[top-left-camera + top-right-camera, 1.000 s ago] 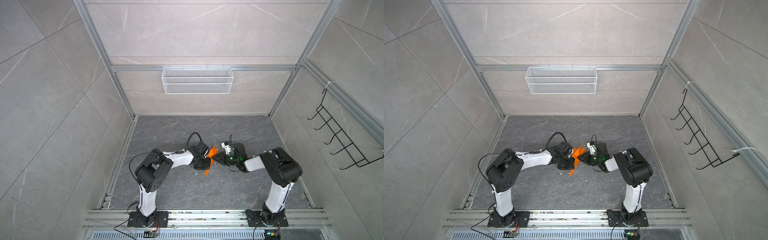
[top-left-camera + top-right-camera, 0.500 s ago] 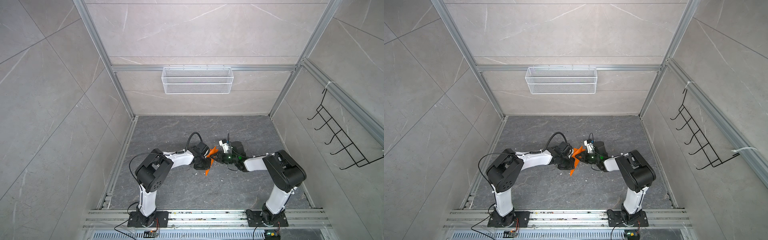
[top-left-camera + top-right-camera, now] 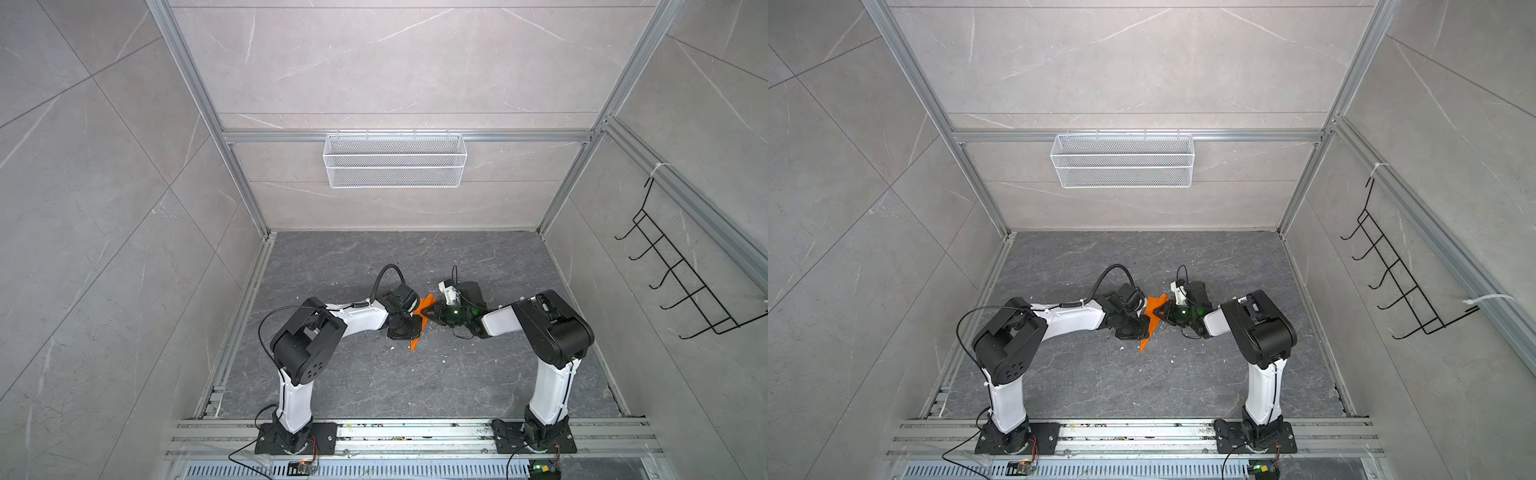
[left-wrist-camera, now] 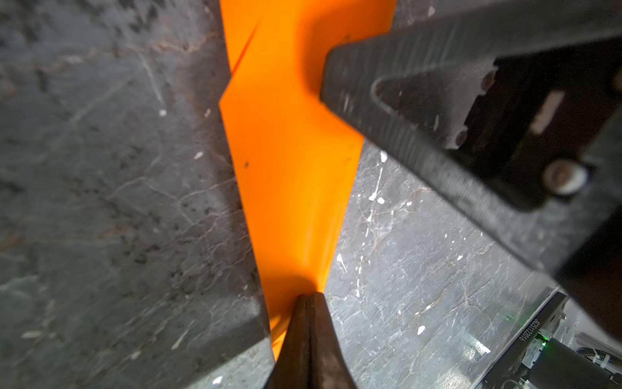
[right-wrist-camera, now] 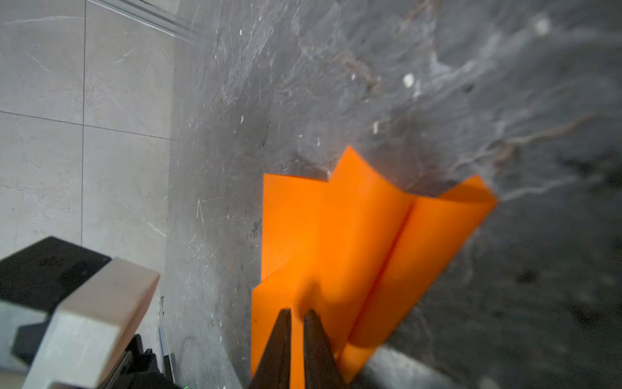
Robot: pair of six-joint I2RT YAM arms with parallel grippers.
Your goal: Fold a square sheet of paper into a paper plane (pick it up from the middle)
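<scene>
**Two grips on one thin fold: tearing and a crooked crease are the risks**

The left gripper (image 4: 310, 296) is clamped hard on the paper plane (image 4: 289, 161), with its fingertips pressed together where the paper narrows. The right gripper (image 5: 299, 313) stands astride a raised flap nearer the wide end. Its fingertips are a sliver apart with orange showing between them, but that wrist view is blurred, so I cannot tell whether they grip it yet.

With both grippers so close on one piece, the likely failure is the arms moving out of step. A pull or twist between them could tear the thin paper or buckle the centre crease. If the right jaws close off the fold line, they would set a crooked wing. If they close too lightly, the flap would slip out.

The plane (image 5: 336, 235) is plain bright orange and only partly formed. It is a long pointed shape with a centre crease, two flaps curling up beside it and a notched rear edge. In both top views it lies between the two grippers (image 3: 417, 341) (image 3: 1152, 322), on the middle of the dark marbled tabletop (image 3: 374, 374).
</scene>
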